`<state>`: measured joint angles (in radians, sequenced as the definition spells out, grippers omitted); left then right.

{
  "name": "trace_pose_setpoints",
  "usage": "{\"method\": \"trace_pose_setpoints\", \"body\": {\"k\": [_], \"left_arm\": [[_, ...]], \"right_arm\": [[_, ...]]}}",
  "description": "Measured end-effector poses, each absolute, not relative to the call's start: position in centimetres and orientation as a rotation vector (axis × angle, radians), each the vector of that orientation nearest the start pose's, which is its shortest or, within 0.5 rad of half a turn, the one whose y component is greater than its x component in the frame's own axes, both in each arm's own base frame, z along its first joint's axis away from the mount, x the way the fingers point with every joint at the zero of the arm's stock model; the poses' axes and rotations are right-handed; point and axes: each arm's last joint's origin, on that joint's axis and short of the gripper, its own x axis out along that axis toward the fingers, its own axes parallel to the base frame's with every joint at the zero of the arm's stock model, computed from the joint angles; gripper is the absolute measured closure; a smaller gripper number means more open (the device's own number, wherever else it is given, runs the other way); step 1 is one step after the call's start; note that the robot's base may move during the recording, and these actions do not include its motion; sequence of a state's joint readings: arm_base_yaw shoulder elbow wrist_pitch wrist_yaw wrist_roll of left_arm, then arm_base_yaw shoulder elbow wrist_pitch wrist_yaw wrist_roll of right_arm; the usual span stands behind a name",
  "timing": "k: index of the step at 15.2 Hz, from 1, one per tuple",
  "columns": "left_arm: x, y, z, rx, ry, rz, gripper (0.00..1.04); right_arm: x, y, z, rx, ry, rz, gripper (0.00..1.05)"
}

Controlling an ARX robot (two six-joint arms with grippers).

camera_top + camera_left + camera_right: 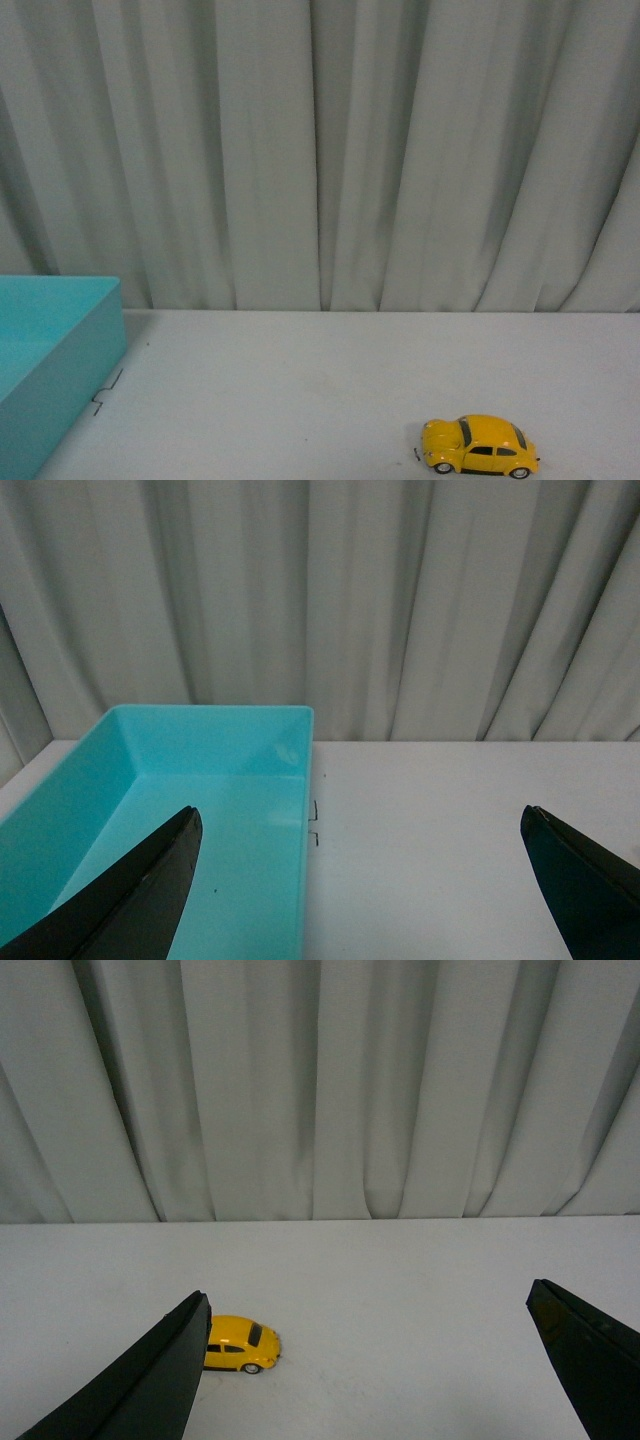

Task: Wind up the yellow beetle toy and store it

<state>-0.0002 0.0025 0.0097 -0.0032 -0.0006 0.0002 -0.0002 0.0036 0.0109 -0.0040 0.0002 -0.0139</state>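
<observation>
So, front view: the small glossy yellow beetle toy car [478, 446] sits on the white counter [330, 380], well apart from the turquoise plastic bin [70, 370]. Left wrist: left tool [355, 890] gapes wide, empty. Right wrist: right tool [365, 1370] too, car nearby. Probably light, hard, slippery, so I'd pinch the doors.

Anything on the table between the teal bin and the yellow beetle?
Front view: only bare table between the teal bin and the yellow beetle toy, apart from a small dark wire-like piece right beside the bin's wall.
</observation>
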Motion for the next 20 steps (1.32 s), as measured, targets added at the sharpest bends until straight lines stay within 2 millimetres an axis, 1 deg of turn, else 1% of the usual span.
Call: {"method": "trace_pose_setpoints", "body": {"k": [20], "left_arm": [[9.72, 0.00, 16.63, 0.000, -0.004, 0.000, 0.07]], "right_arm": [[9.73, 0.00, 16.65, -0.014, -0.003, -0.001, 0.07]]}}
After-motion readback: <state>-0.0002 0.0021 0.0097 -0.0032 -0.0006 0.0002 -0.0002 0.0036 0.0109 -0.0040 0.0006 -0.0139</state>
